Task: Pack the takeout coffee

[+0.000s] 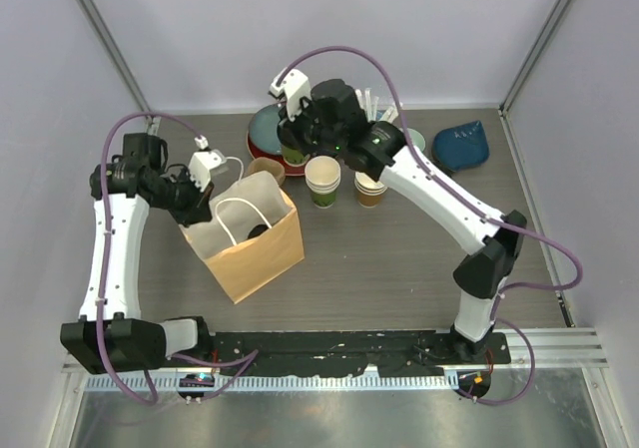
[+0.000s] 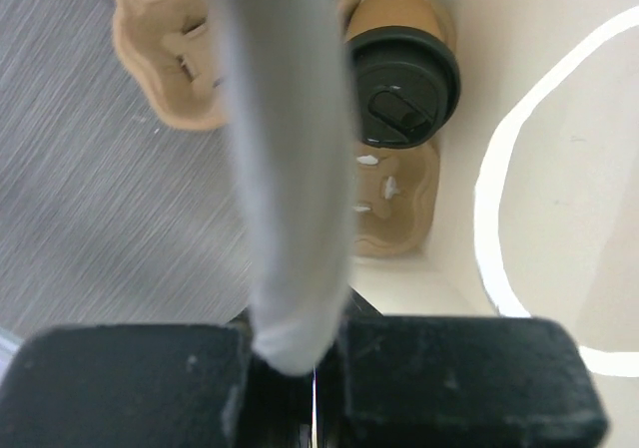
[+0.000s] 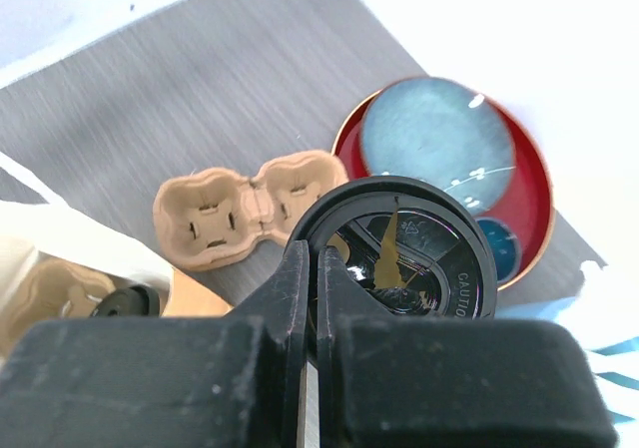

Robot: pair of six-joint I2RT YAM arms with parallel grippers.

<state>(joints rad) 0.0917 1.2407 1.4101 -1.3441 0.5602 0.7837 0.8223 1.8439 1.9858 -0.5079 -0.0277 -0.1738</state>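
By red plate (image 3: 531, 194), right tool (image 3: 313, 266) grips lidded cup (image 3: 429, 268).

The paper bag (image 1: 255, 253) stands with its mouth open upward, crossed only by the thin white handle (image 2: 486, 184) and pinched at its left rim by the left gripper (image 2: 297, 358). Inside, the brown-sided cup (image 2: 404, 89) fills one socket of the carrier (image 2: 427, 194), and the socket beside it (image 2: 384, 197) lies free. Between the bag and the right gripper (image 3: 318, 268), clamped on the green-sided cup (image 3: 429, 268) by the red plate (image 3: 534, 199), a second carrier (image 3: 245, 214) lies flat. Two cup stacks (image 1: 324, 179) crowd the bag's right back corner, with bare table (image 1: 399, 268) in front.
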